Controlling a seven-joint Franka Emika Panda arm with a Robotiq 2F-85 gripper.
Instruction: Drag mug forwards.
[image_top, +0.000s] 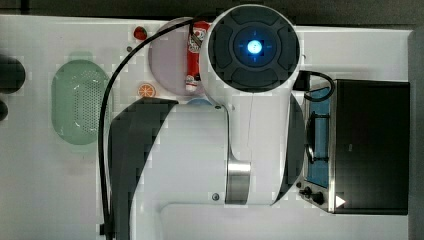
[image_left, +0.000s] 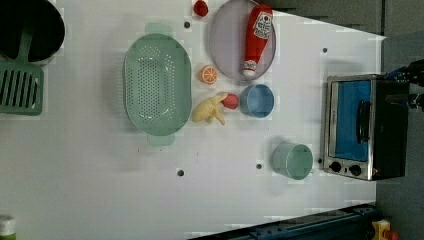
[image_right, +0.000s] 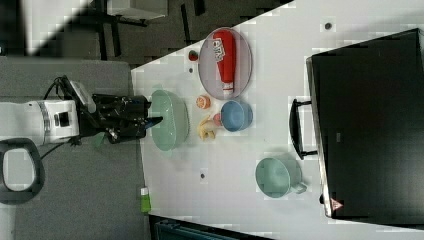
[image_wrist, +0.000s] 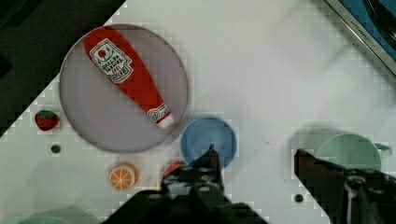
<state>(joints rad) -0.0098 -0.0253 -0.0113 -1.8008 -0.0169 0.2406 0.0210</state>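
Observation:
The mug (image_left: 293, 160) is pale green and stands upright on the white table next to the toaster oven (image_left: 365, 125). In the right view the mug (image_right: 274, 177) shows a small handle pointing toward the oven. In the wrist view the mug (image_wrist: 348, 151) lies partly behind one dark finger (image_wrist: 310, 170). My gripper (image_wrist: 256, 156) hangs high over the table, open, with nothing between its fingers; the blue bowl (image_wrist: 208, 140) lies beyond the other finger. The right view shows the gripper (image_right: 152, 120) well off the table surface. In the top view the arm covers the mug.
A ketchup bottle (image_left: 256, 37) lies on a grey plate (image_left: 225, 45). The blue bowl (image_left: 257, 100), a banana (image_left: 209, 110), an orange slice (image_left: 209, 74), a strawberry (image_left: 200, 7) and a green colander (image_left: 157, 84) are spread across the table. A green bottle (image_right: 145, 199) stands at the table's edge.

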